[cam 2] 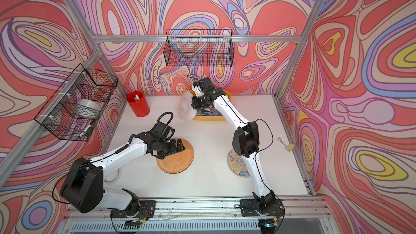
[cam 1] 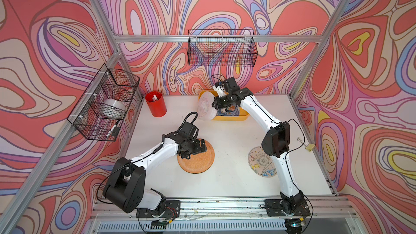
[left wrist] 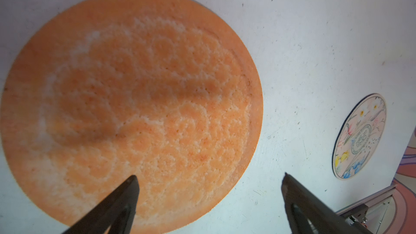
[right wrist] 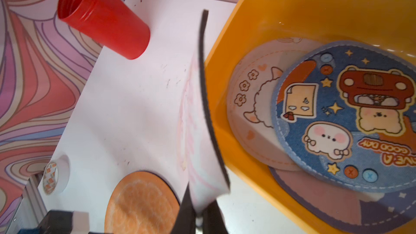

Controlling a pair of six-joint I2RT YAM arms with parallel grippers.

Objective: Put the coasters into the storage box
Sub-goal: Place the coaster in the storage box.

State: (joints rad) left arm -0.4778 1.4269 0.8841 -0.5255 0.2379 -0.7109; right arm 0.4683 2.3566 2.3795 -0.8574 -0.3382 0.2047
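The right gripper (right wrist: 198, 214) is clenched on the rim of a pale coaster (right wrist: 193, 131) with a faint pink print and a dark back. It holds the coaster on edge, slightly bowed, just beside the yellow storage box (right wrist: 292, 7), at the end that faces the red cup (right wrist: 101, 16). I cannot tell whether the coaster touches the box rim. In both top views the same coaster (cam 1: 206, 106) stands upright at that end of the box (cam 1: 234, 118), which sits at the far edge of the white table (cam 1: 236, 145).

Three coasters lie overlapped inside the box. A blue coaster (right wrist: 337, 113) with cartoon bears is on top. A sheep coaster (right wrist: 252, 100) lies under it, and a dark coaster (right wrist: 315, 199) with small stars shows below them.

The left gripper (left wrist: 209, 176) is spread wide and holds nothing. It hangs low over the textured orange coaster (left wrist: 130, 97), with one finger above the disc and the other above bare table beside its edge. The orange coaster (cam 1: 198, 160) lies flat near the middle of the table.

A flower-print coaster (cam 1: 261, 165) lies flat well apart from it, partly hidden under the right arm. A tape roll (right wrist: 56, 176) rests near the table's left edge.
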